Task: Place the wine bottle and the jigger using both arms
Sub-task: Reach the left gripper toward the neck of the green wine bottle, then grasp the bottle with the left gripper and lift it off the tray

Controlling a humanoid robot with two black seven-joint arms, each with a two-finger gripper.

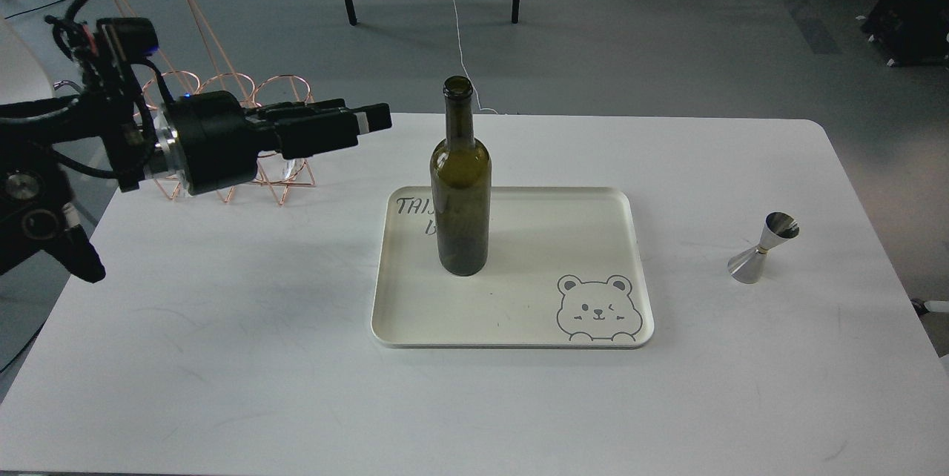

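Left end effector (374, 119) level above the bench (222, 328), pointing at the wine bottle (460, 187).

The left arm (200, 139) reaches in horizontally; its end effector is seen edge-on, fingers stacked as one dark bar, so I cannot tell whether they are spread or pressed together, and it touches nothing. Just beyond its tip, apart from it, the wine bottle stands upright on the cream tray (519, 313) with the bear drawing. Behind the arm's wrist sits the copper wire rack (289, 168). Far past the bottle, well apart from the end effector, the jigger (764, 248) stands on the bench, off the tray. The right end effector is out of sight.
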